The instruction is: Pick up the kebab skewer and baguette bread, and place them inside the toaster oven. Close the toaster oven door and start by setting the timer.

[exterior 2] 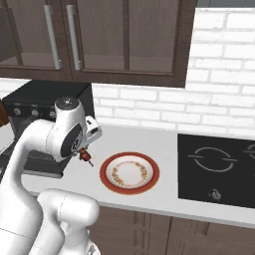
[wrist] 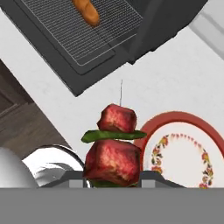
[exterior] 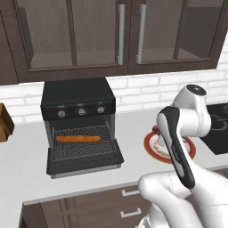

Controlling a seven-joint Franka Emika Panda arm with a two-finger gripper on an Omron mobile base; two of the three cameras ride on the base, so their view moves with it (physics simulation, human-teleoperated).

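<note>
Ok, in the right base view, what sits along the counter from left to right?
Toaster oven → kebab skewer, held in the pincer → plate → cooktop.

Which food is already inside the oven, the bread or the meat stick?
The long orange-brown baguette bread lies on the black toaster oven's wire rack. The red chunky kebab skewer is in the gripper, above the counter.
</note>
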